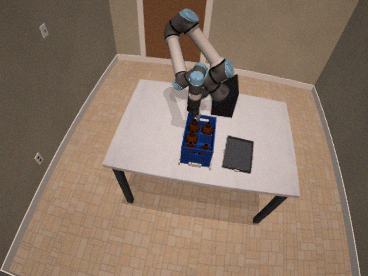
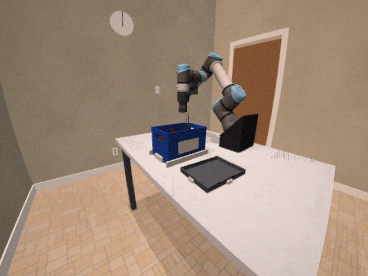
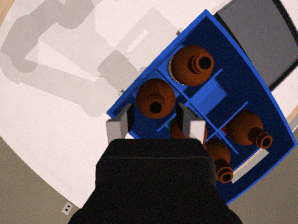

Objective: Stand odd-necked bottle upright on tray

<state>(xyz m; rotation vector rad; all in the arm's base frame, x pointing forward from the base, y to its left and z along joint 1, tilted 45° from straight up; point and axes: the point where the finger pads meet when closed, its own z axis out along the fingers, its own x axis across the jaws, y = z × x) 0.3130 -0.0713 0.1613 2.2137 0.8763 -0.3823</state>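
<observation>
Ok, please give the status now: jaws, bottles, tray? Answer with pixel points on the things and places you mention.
Jaws open, above the crate (image 1: 196,157) (image 2: 170,146). All five bottles in the crate. Tray (image 1: 238,154) (image 2: 213,173) beside it, holding no bottle. Crate's dividers and walls leave little room around the bottles.

The 1 arm bends at its elbow (image 1: 179,25) (image 2: 215,57), its wrist (image 1: 196,80) (image 2: 183,75) pointing down, the hand (image 1: 197,119) (image 2: 187,118) (image 3: 155,112) hanging low with its 2 fingers spread wide.
</observation>
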